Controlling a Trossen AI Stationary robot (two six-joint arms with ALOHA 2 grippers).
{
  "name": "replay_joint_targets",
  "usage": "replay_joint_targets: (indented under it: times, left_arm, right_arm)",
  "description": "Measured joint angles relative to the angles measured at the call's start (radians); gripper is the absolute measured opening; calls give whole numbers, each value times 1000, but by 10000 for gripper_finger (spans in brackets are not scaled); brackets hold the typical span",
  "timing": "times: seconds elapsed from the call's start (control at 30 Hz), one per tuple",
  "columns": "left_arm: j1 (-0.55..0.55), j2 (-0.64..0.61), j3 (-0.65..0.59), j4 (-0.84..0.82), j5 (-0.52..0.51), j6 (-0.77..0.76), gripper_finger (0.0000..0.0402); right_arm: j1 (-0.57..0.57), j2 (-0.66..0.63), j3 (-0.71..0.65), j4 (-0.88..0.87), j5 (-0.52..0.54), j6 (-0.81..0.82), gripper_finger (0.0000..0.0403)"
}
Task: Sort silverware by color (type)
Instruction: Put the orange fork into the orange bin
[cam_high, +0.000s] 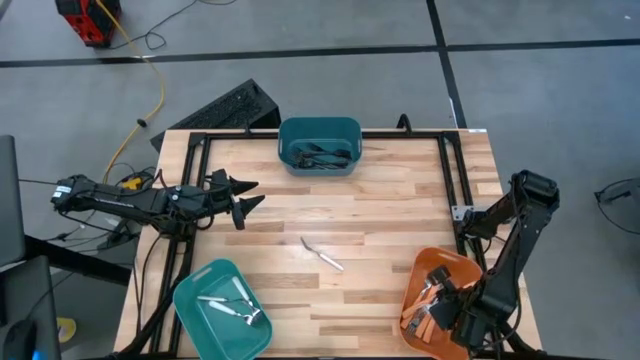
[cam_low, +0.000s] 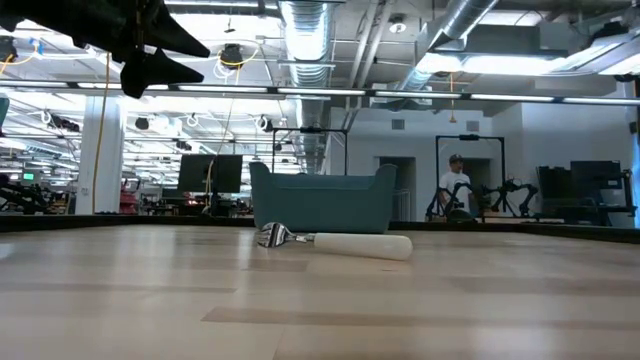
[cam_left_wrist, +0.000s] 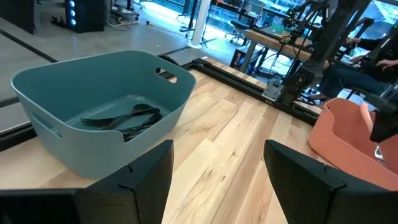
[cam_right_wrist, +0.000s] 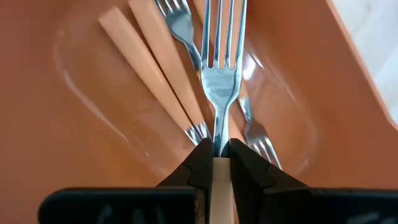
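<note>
Right gripper (cam_right_wrist: 214, 163) low in orange bin (cam_high: 425, 272), pinching orange-handled fork (cam_right_wrist: 219, 74); left gripper (cam_high: 247, 195) raised, wide.

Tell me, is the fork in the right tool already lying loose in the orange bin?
No, the right tool pinches the orange-handled fork by its neck above the other forks in the orange bin.

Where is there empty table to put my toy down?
Bare wood lies between the dark teal bin and the white-handled fork, and between that fork and the orange bin. The bins themselves are crowded.
</note>
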Motion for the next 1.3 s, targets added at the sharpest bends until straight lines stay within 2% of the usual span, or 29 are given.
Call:
replay_joint_targets:
  times: [0.33, 0.57, 0.77, 0.93, 1.3]
  left_arm:
    - [0, 0, 0, -3, -2, -1, 235]
    - [0, 0, 0, -3, -26, -2, 235]
    - [0, 0, 0, -3, -26, -2, 235]
    - [0, 0, 0, -3, -26, -2, 235]
    - [0, 0, 0, -17, -26, 0, 235]
  right_arm:
    - [-2, 0, -69, 84, 2, -21, 60]
    - [-15, -2, -136, 229, -5, -60, 60]
    - [-48, 1, -140, 219, 8, -97, 60]
    - [-72, 0, -140, 221, 2, -100, 75]
    - [-74, 0, -140, 218, -5, -97, 77]
